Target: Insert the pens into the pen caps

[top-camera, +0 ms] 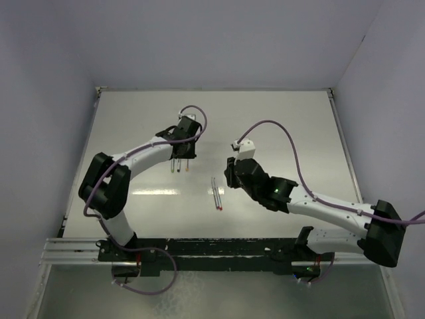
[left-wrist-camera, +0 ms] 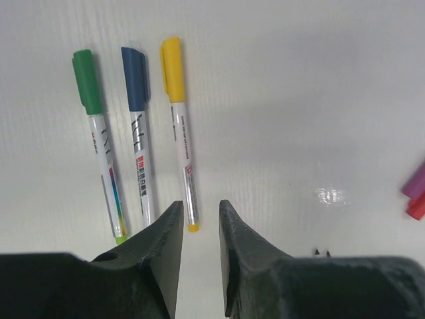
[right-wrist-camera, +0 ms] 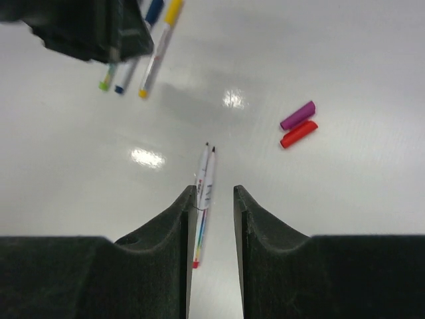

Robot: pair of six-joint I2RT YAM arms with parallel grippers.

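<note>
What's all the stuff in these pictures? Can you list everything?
capped pens: three, with green, blue and yellow caps, side by side left of the table's middle
bare pens: two, whitish, lying together near the table's middle
purple cap: one, loose, right of the bare pens in the right wrist view
red cap: one, loose, right beside the purple cap
table: one, white, under it all
left gripper: one, black, open, by the capped pens' ends
right gripper: one, black, open, above the bare pens
</note>
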